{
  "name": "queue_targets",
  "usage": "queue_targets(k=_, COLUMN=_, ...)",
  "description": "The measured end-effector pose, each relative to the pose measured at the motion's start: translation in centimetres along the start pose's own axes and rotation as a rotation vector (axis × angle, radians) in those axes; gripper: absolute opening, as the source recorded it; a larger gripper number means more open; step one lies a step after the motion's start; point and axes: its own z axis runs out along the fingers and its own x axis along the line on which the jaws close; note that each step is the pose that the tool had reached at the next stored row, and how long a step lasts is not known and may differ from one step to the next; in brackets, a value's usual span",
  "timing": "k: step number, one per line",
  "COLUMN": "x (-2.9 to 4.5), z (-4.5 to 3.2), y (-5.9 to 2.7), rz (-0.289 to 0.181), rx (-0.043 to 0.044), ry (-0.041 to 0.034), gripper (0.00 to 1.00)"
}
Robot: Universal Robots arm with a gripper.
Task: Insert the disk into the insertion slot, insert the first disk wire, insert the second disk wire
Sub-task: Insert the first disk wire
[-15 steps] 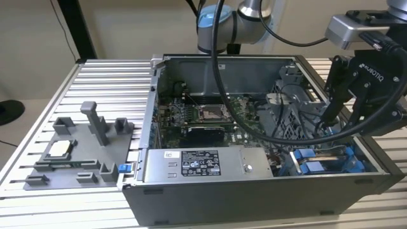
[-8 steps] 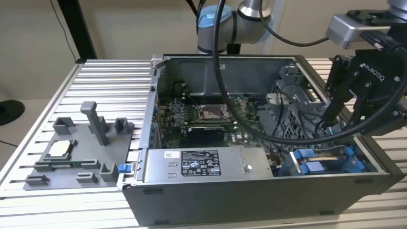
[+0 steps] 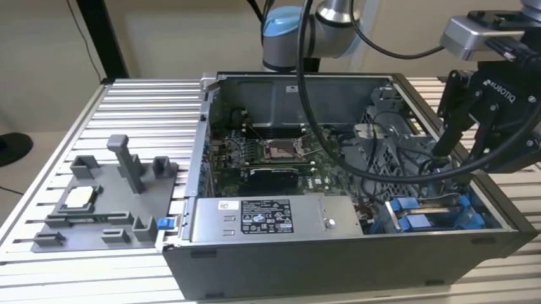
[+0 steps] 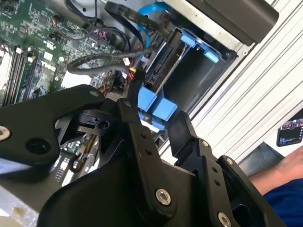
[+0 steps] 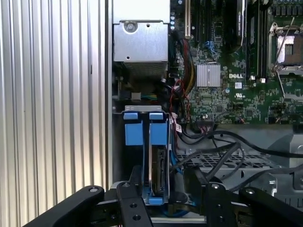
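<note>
Right, the disk [image 5: 158, 176] stands on edge between the blue rails of the insertion slot [image 5: 133, 134], near corner of the case [image 3: 338, 253], on the exterior view's right. End effector [image 5: 163, 194] spread open astride it, gripping nothing. Seating it, I'd say, wants a straight push along the rails, clear of the cables [image 5: 222, 153].

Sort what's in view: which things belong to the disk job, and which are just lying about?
Job: disk, insertion slot, gripper.
Lying about: power-supply box, motherboard, grey fixture block.
</note>
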Motion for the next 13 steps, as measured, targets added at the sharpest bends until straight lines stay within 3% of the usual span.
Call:
queue_targets(k=11, x=-0.64, z=0.86, y=-0.26, rz=0.0, rx=0.0, ry=-0.0003, gripper=1.0)
queue_targets(k=13, x=-0.7, z=0.97, y=-0.27, rz=0.0, rx=0.0007, ry=-0.0037, gripper=1.0)
